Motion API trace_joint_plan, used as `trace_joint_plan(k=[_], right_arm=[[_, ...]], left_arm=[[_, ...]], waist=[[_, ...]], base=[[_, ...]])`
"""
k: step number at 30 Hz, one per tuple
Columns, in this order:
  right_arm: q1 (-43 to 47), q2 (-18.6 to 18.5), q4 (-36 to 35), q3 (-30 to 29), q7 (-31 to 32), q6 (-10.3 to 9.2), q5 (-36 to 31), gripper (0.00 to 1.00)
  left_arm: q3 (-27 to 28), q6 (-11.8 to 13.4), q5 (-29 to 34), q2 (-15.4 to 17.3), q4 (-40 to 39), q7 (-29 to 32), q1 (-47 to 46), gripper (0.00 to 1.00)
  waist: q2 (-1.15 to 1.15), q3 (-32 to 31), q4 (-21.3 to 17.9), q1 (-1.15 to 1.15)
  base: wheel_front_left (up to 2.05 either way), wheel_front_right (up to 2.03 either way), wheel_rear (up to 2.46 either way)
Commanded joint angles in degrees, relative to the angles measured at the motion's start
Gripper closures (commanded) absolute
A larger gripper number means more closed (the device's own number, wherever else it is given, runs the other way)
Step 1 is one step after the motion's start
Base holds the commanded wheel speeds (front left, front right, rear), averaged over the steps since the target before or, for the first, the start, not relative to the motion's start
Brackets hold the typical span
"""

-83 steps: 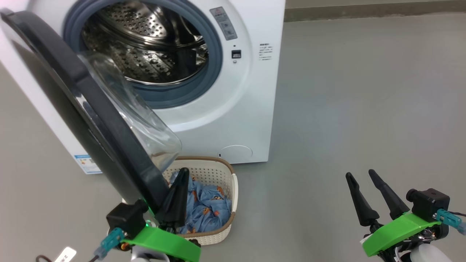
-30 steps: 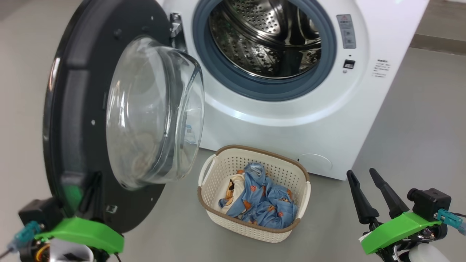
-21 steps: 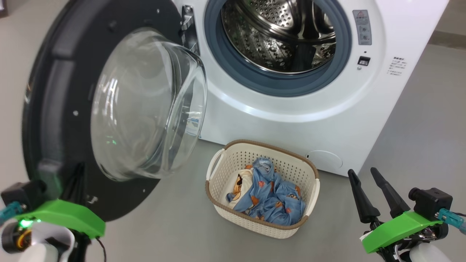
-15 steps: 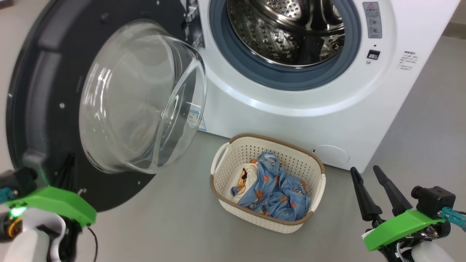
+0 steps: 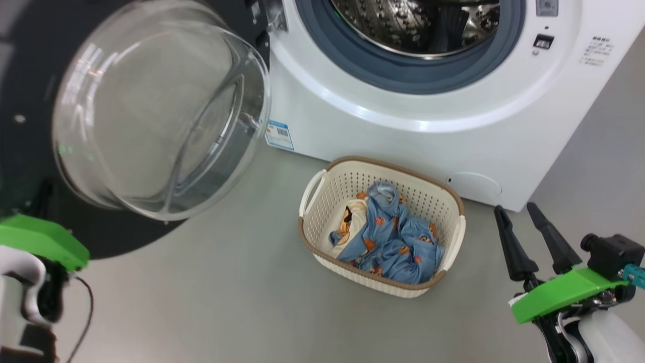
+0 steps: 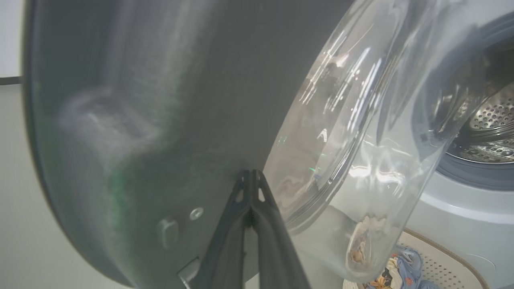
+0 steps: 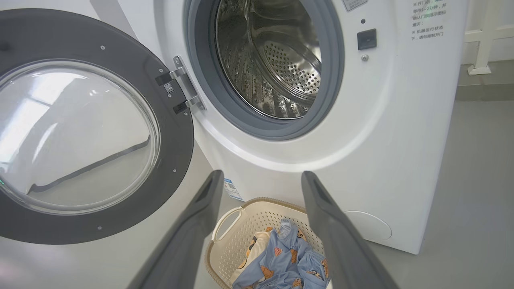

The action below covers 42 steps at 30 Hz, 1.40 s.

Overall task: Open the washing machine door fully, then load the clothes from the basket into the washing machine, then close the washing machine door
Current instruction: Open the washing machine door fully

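Grey floor [image 5: 227, 302], washing machine door [image 7: 178, 136] open leftward, left tool [image 6: 251, 173] together, right tool [image 5: 514, 206] apart

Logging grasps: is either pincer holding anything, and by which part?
Nothing held: left pincer shut, tips at the washing machine door; right pincer open, empty.

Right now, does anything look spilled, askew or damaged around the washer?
Nothing stands out. The door hangs open on its hinge, and its glass shows no cracks. The basket sits upright on the floor before the washer, with the clothes all inside it.
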Motion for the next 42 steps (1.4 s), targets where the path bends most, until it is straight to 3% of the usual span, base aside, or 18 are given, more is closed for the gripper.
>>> trace_joint_plan(k=[1,16,30,42], right_arm=[[-2.13,-0.74,-1.54,1.01,-0.7,0.26,-0.41,0.0],[-4.78,-0.51,-1.33,1.11,-0.7,0.26,-0.1,0.0],[-4.37,-0.04,-0.93,0.5,-0.7,0.26,-0.04,0.0],[-3.37,0.6,-0.97,0.6,-0.7,0.26,0.16,0.0]], left_arm=[[3.0,0.2,-0.01,4.32,0.24,-1.0,-3.93,1.0],[4.76,1.18,-0.44,8.07,10.66,-3.34,-11.95,1.0],[4.3,0.72,-0.85,8.37,14.6,-4.47,-12.75,1.0],[4.03,-2.06,-2.0,8.11,13.37,-5.69,-10.78,1.0]], waist=[[0.0,1.74,-0.04,0.0],[0.0,5.08,-1.92,0.0],[0.0,3.53,-1.81,0.0],[0.0,1.73,-2.24,0.0]], base=[[0.0,0.0,0.0],[0.0,0.0,0.0],[0.0,0.0,0.0],[0.0,0.0,0.0]])
